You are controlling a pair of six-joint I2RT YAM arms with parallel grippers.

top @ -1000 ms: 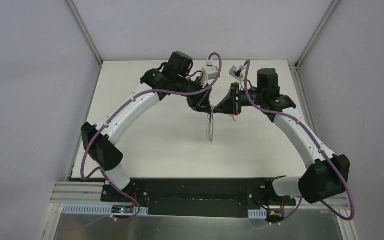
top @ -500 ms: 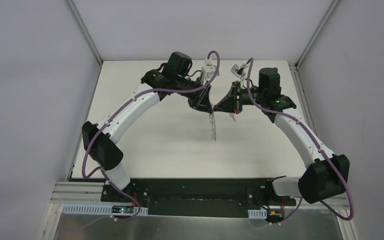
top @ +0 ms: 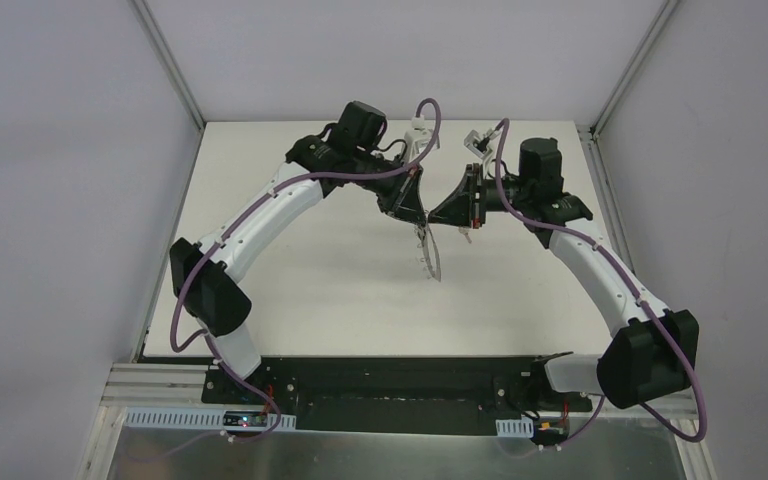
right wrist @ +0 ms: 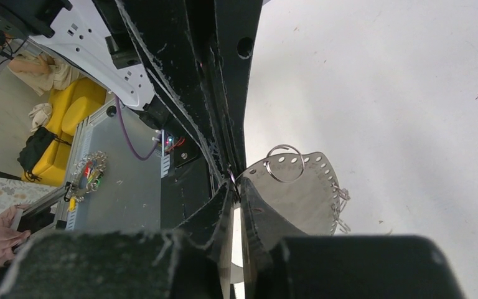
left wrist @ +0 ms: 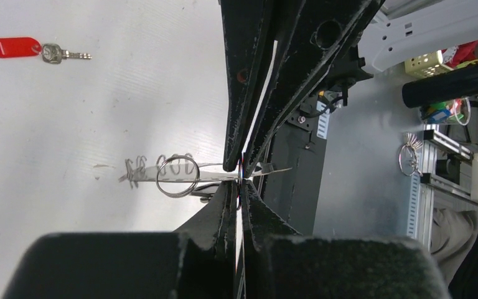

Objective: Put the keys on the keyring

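**Both grippers on the keyring, red key on the table**

Leftmost in the left wrist view: the small silver key with the bright red plastic tag [left wrist: 14, 47]. It lies flat on the white table [top: 310, 290], up and to the left of the keyring and well apart from it. Long axis runs roughly parallel to the keyring's edge-on line there, blade end toward the keyring. The dark-tagged key is not visible in any view.

Left gripper [left wrist: 239, 187]: jaws closed, pinching one end of the thin grey oval keyring [top: 430, 258].

The keyring is off the table and hangs from that pinched end, down toward the arm bases in the top view. The right wrist view shows its punched holes, a round silver split ring [right wrist: 284, 163] and small wire loops [right wrist: 339, 200] along the far edge.

Right gripper [right wrist: 235, 187]: closed as well, tips nose to nose with the left gripper's at the same end of the keyring. It looks to be gripping the keyring too.

My read: neither hand is free, so one must let go to fetch the red key. The top view shows part of that key just below the right gripper, so the right arm is nearer.

Containers: none involved that I can see.
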